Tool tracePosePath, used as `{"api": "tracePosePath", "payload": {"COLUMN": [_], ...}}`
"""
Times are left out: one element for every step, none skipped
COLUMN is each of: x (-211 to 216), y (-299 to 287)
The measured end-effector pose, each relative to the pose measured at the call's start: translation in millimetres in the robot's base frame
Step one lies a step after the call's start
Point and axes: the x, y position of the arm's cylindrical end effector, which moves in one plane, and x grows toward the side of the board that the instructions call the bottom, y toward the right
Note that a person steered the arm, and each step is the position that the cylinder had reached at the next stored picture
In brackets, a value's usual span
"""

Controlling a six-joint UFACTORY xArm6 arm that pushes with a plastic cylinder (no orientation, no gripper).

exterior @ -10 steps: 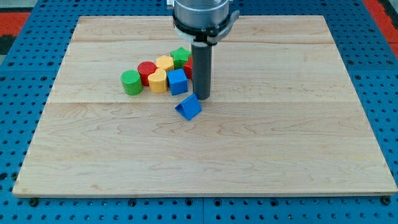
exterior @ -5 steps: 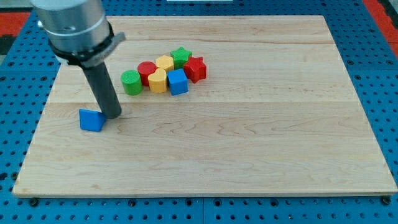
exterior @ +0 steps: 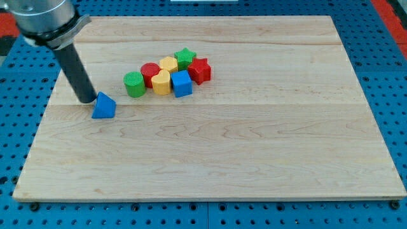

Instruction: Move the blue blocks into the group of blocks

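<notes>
Camera view: light wooden table with visible grain and plank seams, sitting on a blue perforated base. My tip is the end of a smooth dark rod hanging from a grey metal cylinder at the view's top left. No jaws on this arm, just the rod, holding nothing. Tip sits just at the upper left of the blue triangular block, touching or nearly touching, can't tell which. That wedge lies alone, apart from the group, toward the view's left.

Group is a tight cluster near the table's upper middle: green cylinder at the left end, red cylinder, yellow rounded block, yellow hexagon-like block, green star, red star-like block, and blue cube at the cluster's lower right edge, touching the yellow rounded block. Blocks look matte, solid coloured.
</notes>
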Motion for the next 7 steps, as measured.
{"api": "tracePosePath", "payload": {"x": [33.6, 77.3, 54.0, -4.6, -33.3, -33.3, 0.5], "y": [-28.1, -26.8, 11.7, 9.4, 12.5, 35.0, 4.1]}}
